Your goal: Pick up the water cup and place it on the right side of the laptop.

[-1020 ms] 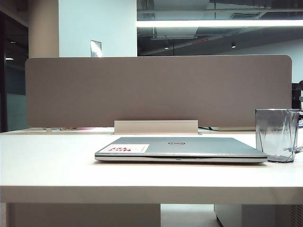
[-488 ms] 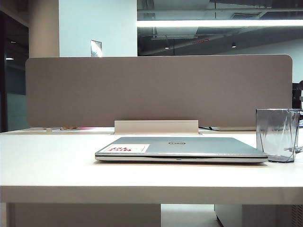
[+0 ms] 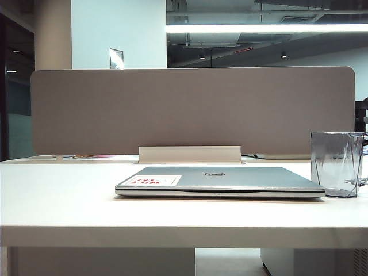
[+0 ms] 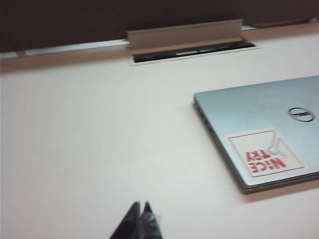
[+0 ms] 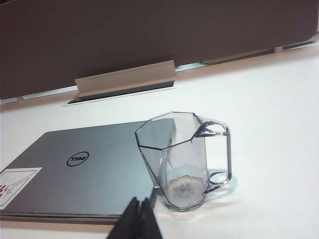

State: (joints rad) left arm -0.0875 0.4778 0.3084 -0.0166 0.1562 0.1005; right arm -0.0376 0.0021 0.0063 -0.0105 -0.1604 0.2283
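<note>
Near the front of the table, right gripper (image 5: 139, 208): its dark fingertips are pressed together with nothing between them; it hangs clear of the tabletop, well back from the cup on the near side, not touching it. It does not show in the exterior view.

Left gripper (image 4: 140, 211): fingertips likewise closed to a point and holding nothing, held back from the table and pointing nearly level toward it. It is also absent from the exterior view.

Water cup (image 5: 183, 157): upright on the table, free of any grip, its foot just beside the laptop's right edge. The right wrist view shows a clear handle on the side turned away from the laptop. In the exterior view the water cup (image 3: 336, 164) stands at the right end of the laptop, close to the frame's edge.

Laptop (image 5: 82, 165): closed and flat in the middle of the table, logo and white sticker with red print on the lid; same laptop (image 4: 259, 131) in the left wrist view and laptop (image 3: 218, 181) from the front.

Table (image 3: 63, 201): pale and bare around both items; a cable slot with a raised flap (image 3: 189, 154) lies beyond the laptop, before the grey divider panel (image 3: 190, 109).

Progress: judging by the layout, the cup already stands on the right of the laptop with no gripper on it, so the placing looks done.

Left to do: seemingly only for the arms to stay clear or park; nothing suggests the cup needs shifting.
</note>
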